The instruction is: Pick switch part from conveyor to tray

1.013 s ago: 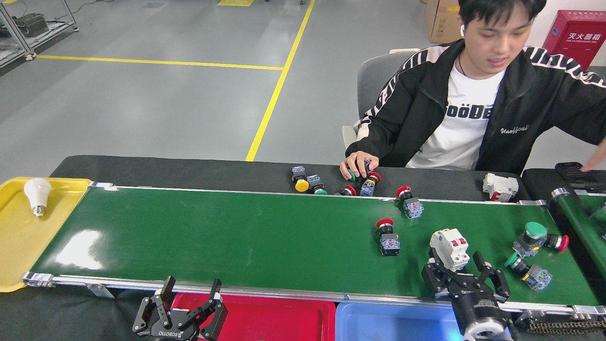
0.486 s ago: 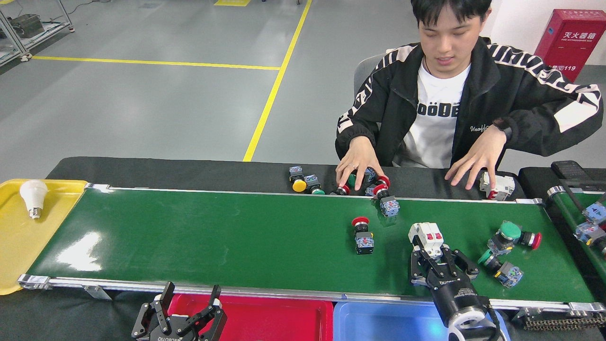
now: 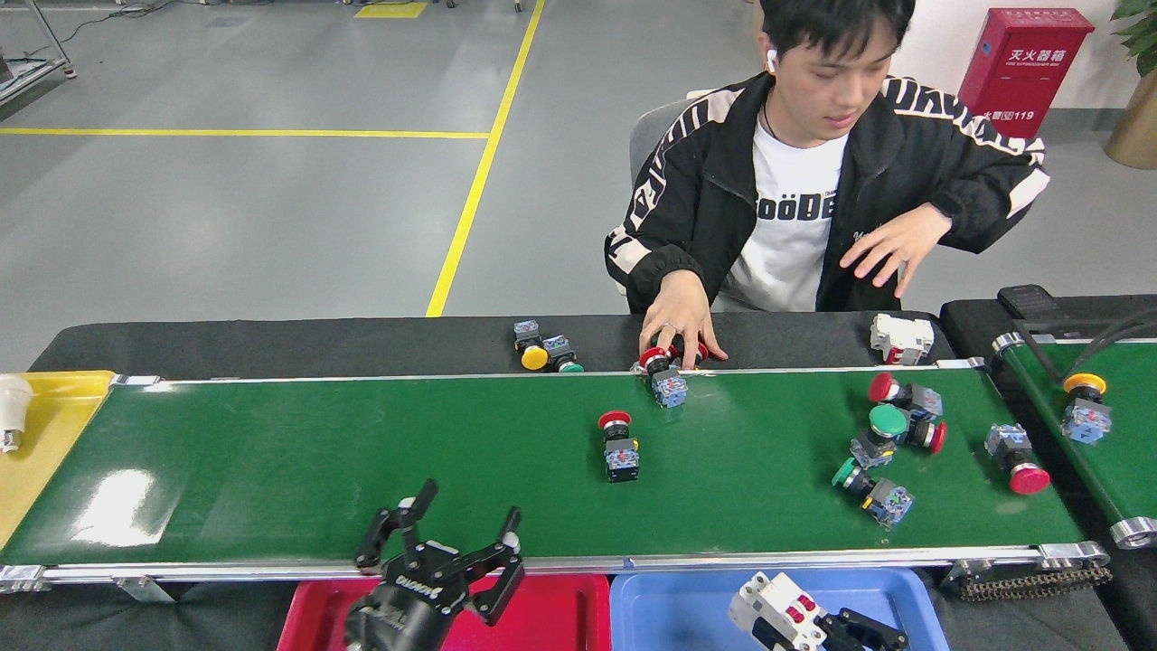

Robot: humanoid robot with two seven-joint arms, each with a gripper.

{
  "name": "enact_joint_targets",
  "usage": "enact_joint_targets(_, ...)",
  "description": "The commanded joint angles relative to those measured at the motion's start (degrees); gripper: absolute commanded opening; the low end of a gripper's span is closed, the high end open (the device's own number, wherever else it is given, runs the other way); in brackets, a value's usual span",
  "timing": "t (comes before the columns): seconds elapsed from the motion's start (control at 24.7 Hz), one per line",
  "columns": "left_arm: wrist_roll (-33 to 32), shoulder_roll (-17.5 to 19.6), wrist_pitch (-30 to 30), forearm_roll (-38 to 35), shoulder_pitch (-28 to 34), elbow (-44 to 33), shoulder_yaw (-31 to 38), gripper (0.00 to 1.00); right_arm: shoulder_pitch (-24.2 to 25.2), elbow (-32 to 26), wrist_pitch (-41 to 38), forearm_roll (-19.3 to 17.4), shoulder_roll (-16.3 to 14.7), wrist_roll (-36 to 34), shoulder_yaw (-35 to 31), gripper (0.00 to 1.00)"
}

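Note:
Several switch parts lie on the green conveyor [image 3: 271, 452]. The nearest to my left gripper is a red-capped switch part [image 3: 618, 444] at mid-belt. Another red-capped one [image 3: 665, 381] sits at the far rail, and a cluster [image 3: 890, 429] with red and green caps lies at the right. My left gripper [image 3: 466, 517] hangs open over the belt's near rail, just above the red tray [image 3: 551, 608], with nothing between its fingers. At the bottom edge my right gripper [image 3: 818, 628] is shut on a white circuit breaker [image 3: 777, 609] over the blue tray.
A blue tray [image 3: 687, 601] adjoins the red one. A yellow tray [image 3: 45, 434] holding a bulb [image 3: 9, 409] sits at the left end. A person's hand [image 3: 678, 321] rests at the far rail. More switches [image 3: 542, 351] and a breaker [image 3: 899, 336] lie behind. A second belt [image 3: 1121, 470] runs at the right.
My right gripper carried the white breaker off the belt and over the blue tray. My left gripper rose forward over the near rail. The belt's parts drifted left.

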Motion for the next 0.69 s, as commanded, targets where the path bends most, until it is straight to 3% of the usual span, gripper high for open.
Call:
enact_joint_targets(0.0, 0.08, -0.96, 1.51, -1.80, -2.40, 2.90, -0.49, 1.00, -0.69, -0.86, -1.00, -0.36, 0.64, 0.26, -0.44, 0.94)
enact_joint_targets(0.2, 0.43, -2.36, 5.37, -2.42, -9.61, 13.80, -1.54, 1.00, -2.62, -0.77, 2.25, -0.45, 2.92, 0.26, -5.36, 0.94)
enact_joint_targets(0.32, 0.52, -2.71, 7.49, -2.33, -13.22, 18.11, -2.77, 1.00, -6.22, -0.06, 12.97, -0.44, 6.17, 0.35, -8.00, 0.93)
enact_joint_targets(0.45, 0.52, -3.24, 7.84, -2.24, -14.71, 19.78, -3.13, 1.00, -8.24, 0.73, 25.72, -0.09, 6.09, 0.08, -8.00, 0.93)
enact_joint_targets(0.57, 0.52, -3.59, 7.84, -2.24, -15.50, 21.71, -3.04, 1.00, -7.10, 0.81, 29.50, -0.01, 5.82, -0.44, -8.53, 0.93)
enact_joint_targets(0.65, 0.52, -3.68, 7.93, -2.24, -16.12, 23.30, -3.13, 1.00, -3.23, 0.29, 29.23, -0.01, 5.82, -3.52, -9.94, 0.93)
